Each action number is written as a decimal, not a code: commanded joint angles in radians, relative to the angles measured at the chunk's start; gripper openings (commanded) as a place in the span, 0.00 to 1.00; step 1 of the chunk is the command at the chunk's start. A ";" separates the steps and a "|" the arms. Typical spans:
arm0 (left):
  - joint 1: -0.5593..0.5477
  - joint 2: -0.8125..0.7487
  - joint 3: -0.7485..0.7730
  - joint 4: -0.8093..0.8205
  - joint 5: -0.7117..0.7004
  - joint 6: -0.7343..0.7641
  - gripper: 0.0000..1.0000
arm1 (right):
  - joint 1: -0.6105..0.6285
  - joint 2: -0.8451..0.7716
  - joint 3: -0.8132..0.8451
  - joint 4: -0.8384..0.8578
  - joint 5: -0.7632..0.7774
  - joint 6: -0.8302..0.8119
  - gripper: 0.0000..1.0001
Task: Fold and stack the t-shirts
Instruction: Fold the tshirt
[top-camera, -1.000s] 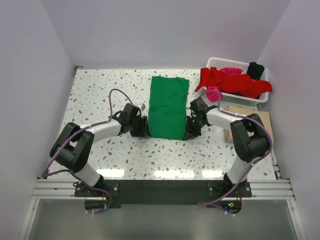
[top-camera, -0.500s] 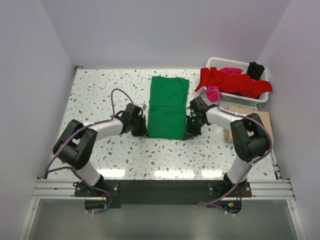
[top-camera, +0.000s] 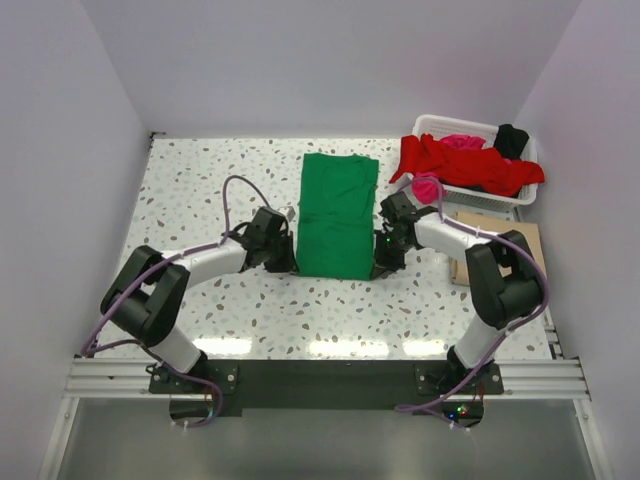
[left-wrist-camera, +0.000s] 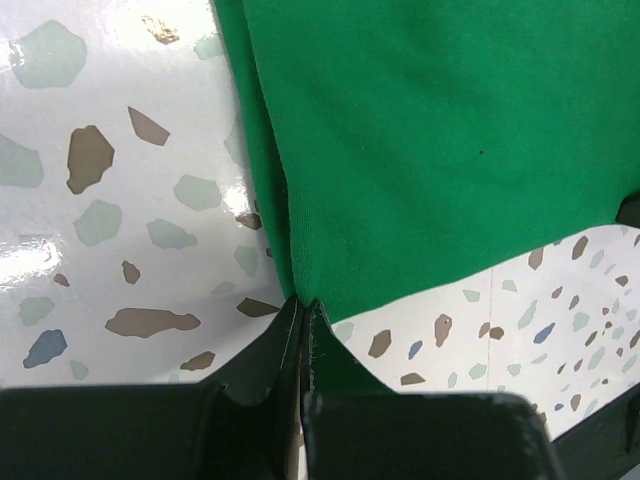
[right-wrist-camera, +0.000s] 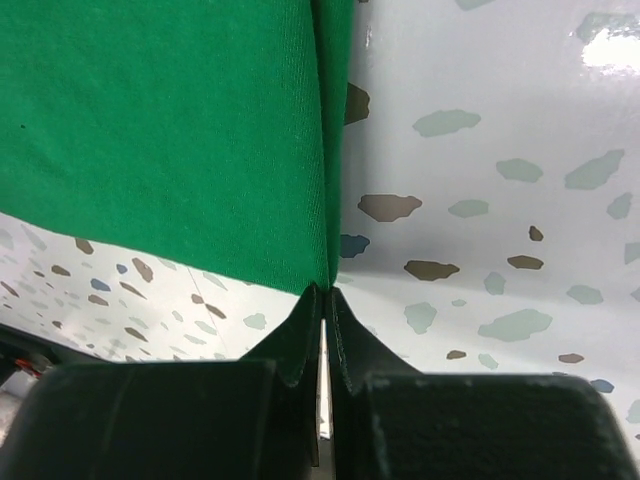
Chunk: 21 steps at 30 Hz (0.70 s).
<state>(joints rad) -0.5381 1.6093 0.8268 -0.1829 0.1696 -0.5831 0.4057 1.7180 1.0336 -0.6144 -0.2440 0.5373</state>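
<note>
A bright green t-shirt (top-camera: 337, 215) lies flat on the speckled table, folded into a long strip running away from me. My left gripper (top-camera: 288, 260) is shut on its near left corner; in the left wrist view the fingertips (left-wrist-camera: 302, 302) pinch the green hem (left-wrist-camera: 420, 150). My right gripper (top-camera: 383, 260) is shut on the near right corner, and the right wrist view shows the cloth edge (right-wrist-camera: 200, 140) caught at the tips (right-wrist-camera: 325, 290). A red t-shirt (top-camera: 465, 165), a magenta one (top-camera: 428, 187) and a black one (top-camera: 512, 138) spill from the basket.
The white lattice basket (top-camera: 432, 123) stands at the back right corner. A flat tan piece of cardboard lies just in front of it, partly under my right arm. Grey walls close in the table on the left, the back and the right.
Both grippers have closed on the green t-shirt's near corners, the left one from clearly open. The left gripper has slid slightly toward the cloth; the shirt has not moved.
</note>
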 joint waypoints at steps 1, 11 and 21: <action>-0.022 -0.048 0.014 -0.010 -0.012 -0.001 0.00 | 0.002 -0.054 0.014 -0.041 0.009 -0.008 0.00; -0.046 -0.181 -0.020 -0.145 -0.015 -0.006 0.00 | 0.036 -0.216 -0.055 -0.133 0.011 0.018 0.00; -0.100 -0.439 -0.043 -0.366 0.001 -0.061 0.00 | 0.105 -0.518 -0.127 -0.301 0.046 0.127 0.00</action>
<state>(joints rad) -0.6250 1.2541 0.7887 -0.4438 0.1738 -0.6102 0.4896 1.2884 0.9184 -0.8135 -0.2379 0.6079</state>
